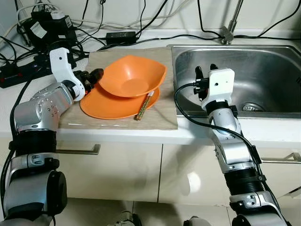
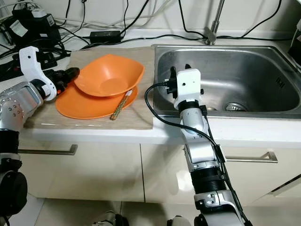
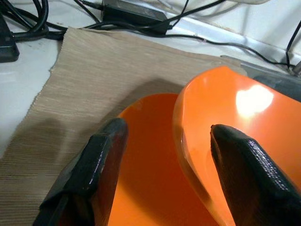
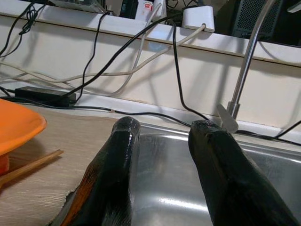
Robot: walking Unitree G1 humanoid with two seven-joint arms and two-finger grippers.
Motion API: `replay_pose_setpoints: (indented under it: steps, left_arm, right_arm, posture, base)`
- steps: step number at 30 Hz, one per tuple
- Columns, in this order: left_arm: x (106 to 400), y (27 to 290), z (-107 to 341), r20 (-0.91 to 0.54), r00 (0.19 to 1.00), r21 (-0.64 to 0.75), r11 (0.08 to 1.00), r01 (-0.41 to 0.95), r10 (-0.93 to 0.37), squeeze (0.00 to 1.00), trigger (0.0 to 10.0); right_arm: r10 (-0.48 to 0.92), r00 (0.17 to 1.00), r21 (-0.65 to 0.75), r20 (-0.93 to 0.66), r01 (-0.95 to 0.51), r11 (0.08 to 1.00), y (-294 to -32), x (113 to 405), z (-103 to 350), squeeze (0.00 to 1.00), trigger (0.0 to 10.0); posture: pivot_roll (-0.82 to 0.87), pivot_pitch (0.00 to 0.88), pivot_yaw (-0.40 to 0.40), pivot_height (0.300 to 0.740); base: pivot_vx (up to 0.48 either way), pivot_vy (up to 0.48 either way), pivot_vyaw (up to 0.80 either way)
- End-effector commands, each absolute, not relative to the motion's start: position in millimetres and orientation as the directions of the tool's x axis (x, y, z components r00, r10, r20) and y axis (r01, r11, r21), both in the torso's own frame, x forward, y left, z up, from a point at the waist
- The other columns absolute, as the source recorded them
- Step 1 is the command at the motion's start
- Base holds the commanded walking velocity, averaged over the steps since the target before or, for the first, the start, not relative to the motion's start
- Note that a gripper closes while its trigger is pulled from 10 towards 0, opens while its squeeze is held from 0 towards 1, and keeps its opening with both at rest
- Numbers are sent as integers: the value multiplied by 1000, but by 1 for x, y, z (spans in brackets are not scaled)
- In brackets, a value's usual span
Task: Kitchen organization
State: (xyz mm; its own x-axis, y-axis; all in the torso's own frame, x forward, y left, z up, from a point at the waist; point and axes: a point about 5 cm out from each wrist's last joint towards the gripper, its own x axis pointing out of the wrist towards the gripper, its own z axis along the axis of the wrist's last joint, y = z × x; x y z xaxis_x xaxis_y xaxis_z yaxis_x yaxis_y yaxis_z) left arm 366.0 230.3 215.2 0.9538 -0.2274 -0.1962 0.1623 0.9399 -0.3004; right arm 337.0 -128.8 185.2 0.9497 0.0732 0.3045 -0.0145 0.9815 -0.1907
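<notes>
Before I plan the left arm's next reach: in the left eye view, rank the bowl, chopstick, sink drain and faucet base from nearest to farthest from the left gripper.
1. Bowl: its rim sits at the left gripper, on the plate.
2. Chopstick: on the plate's sink-side edge.
3. Faucet base: behind the sink, by the wall.
4. Sink drain: in the basin floor, beyond the right gripper.

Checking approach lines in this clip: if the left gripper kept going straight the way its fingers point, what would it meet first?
Most likely the orange bowl: the left gripper is open, its fingers straddling the bowl's near rim, with the orange plate just beneath. Depth is unclear, so contact may already be close.
</notes>
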Motion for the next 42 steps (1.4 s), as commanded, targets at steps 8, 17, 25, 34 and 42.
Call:
replay_pose_setpoints:
  steps: [8,17,25,34,42]
  left_arm:
    - [363,226,240,-153,947,-271,934,235,-282,0,10000]
    - [362,223,234,-189,935,-241,937,253,-301,0,10000]
    - [363,219,223,-224,927,-200,945,258,-301,0,10000]
    - [366,219,219,-232,930,-151,955,254,-284,0,10000]
    - [368,224,224,-219,939,-123,962,243,-265,0,10000]
  right_arm:
    - [76,943,-173,324,-20,985,-127,339,190,0,10000]
    - [79,943,-172,324,-24,985,-125,339,190,0,10000]
    - [78,942,-174,327,-21,984,-125,339,190,0,10000]
    - [72,940,-179,333,-12,984,-127,337,192,0,10000]
    - [69,941,-182,331,-8,983,-129,337,191,0,10000]
  posture:
    - [-75,0,57,707]
    - [-72,0,56,707]
    - [-80,0,60,707]
    - [-90,0,65,707]
    - [-88,0,62,707]
  base:
    - [0,0,0]
    - [0,0,0]
    - [0,0,0]
    - [0,0,0]
    - [0,0,0]
